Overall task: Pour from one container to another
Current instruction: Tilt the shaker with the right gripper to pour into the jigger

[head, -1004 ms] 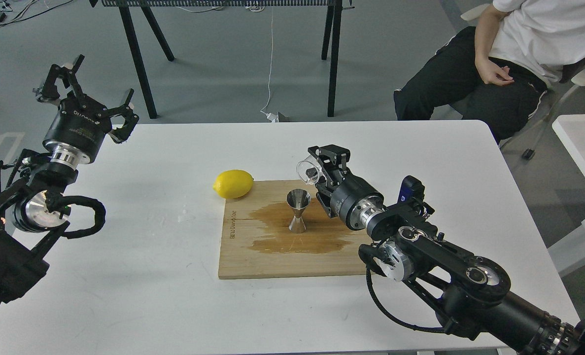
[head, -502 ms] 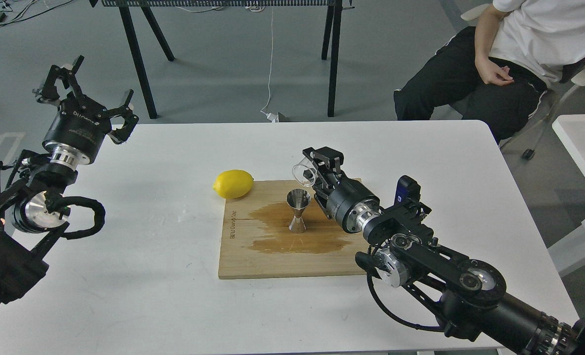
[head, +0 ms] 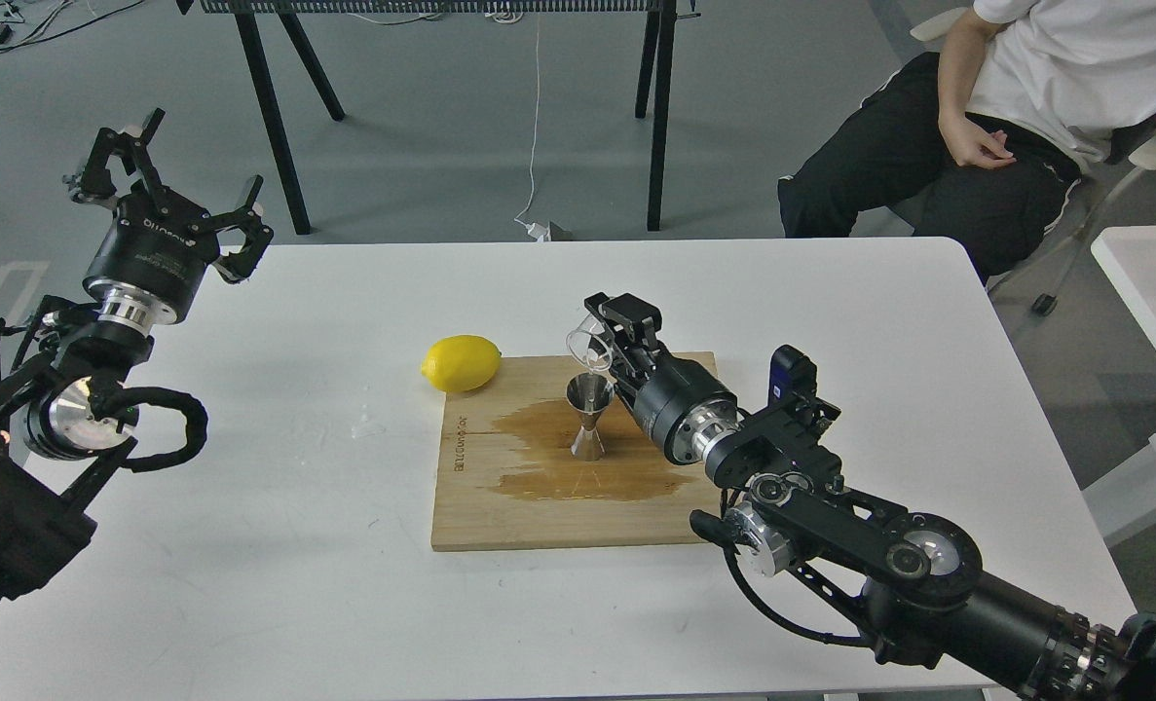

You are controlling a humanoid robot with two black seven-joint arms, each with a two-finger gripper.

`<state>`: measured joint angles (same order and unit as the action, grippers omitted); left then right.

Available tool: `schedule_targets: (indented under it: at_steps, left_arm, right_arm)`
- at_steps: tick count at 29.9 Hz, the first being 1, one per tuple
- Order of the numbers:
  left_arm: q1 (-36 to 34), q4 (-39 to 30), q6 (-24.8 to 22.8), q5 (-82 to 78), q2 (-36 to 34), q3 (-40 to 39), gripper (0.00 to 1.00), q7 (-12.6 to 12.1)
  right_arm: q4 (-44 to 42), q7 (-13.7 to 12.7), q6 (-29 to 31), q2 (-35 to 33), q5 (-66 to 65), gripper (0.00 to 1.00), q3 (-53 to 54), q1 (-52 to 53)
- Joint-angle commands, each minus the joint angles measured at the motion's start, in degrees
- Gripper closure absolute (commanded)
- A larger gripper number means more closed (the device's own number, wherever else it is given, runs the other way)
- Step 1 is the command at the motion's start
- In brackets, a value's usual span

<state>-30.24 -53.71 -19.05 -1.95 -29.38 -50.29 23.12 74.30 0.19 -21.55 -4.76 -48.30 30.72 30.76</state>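
Note:
A tiny clear glass cup is tipped on its side just above the mouth of the steel jigger, with my right gripper shut on it. The jigger stands upright on a wooden board, in the middle of a dark wet stain. Whether liquid is running from the cup I cannot tell. My left gripper hangs open and empty off the table's far left corner, well away from both containers.
A yellow lemon lies at the board's far left corner. The white table ends close behind it. A seated person is at the back right, and black trestle legs stand behind the table.
My right gripper has carried the glass cup leftward and slightly down, from right of the jigger to directly over its mouth. The left arm has not moved.

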Motion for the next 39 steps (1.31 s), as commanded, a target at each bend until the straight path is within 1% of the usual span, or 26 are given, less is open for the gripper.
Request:
schedule_targets:
  at_steps: [1, 5, 10, 15, 19, 24, 28, 31, 39]
  left_arm:
    - [0.0, 0.0, 0.0, 0.1, -0.1, -0.1, 0.00, 0.0]
    - [0.0, 0.0, -0.1, 0.1, -0.1, -0.2, 0.00, 0.1]
    - [0.0, 0.0, -0.1, 0.1, -0.1, -0.2, 0.00, 0.1]
    - [0.0, 0.0, -0.1, 0.1, -0.1, -0.2, 0.00, 0.1]
    - [0.0, 0.0, -0.1, 0.1, -0.1, -0.2, 0.00, 0.9]
    - [0.0, 0.0, -0.1, 0.2, -0.1, -0.2, 0.00, 0.9]
    - [0.0, 0.0, -0.1, 0.1, -0.1, -0.2, 0.00, 1.0]
    - [0.1, 0.0, -0.1, 0.2, -0.1, -0.1, 0.00, 1.0]
    - [0.0, 0.0, 0.0, 0.2, -0.1, -0.2, 0.00, 1.0]
  right_arm:
    - [0.0, 0.2, -1.3, -0.2, -2.7, 0.65, -1.5, 0.2]
    - [0.0, 1.2, -1.7, -0.3, -3.0, 0.65, -2.5, 0.4]
    - [-1.0, 1.3, -2.5, -0.1, -6.5, 0.65, -4.0, 0.4]
    - [-3.1, 2.5, -3.1, 0.0, -8.9, 0.65, -6.2, 1.2]
    - [-3.4, 2.9, -3.9, 0.0, -10.7, 0.65, -7.2, 2.2]
    - [-3.3, 3.2, -3.9, -0.1, -11.5, 0.65, -7.7, 2.6]
    - [-3.4, 4.2, -4.4, -0.2, -14.5, 0.65, -10.1, 2.6]
    - [-4.2, 4.8, -6.3, -0.2, -15.2, 0.65, -11.1, 2.6]
    - [-5.7, 5.8, -6.5, -0.8, -19.5, 0.65, -12.3, 3.3]
